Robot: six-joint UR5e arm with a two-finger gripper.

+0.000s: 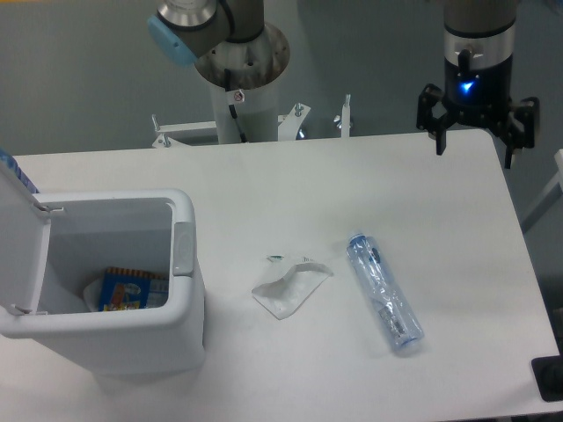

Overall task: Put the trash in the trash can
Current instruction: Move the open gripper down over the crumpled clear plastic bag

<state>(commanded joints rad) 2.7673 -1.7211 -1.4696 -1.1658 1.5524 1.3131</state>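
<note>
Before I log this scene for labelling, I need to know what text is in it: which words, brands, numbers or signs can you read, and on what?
Nothing can be read.
Blue package inside the trash can: coloured print, too blurred to read.
Plastic wrapper: small green mark at its edge, too small to read.
Crushed bottle: no label to be made out.
Tag on the robot base: too small to read.
Gripper: a blue light, no text.

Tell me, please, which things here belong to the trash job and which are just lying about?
Job:
- wrapper, on the table
- bottle, lying right of the wrapper
- trash can, lid open
- gripper, jaws open, above the table's far right corner

Lying about:
- colourful packet, already inside the can
- black item at the right edge
</note>
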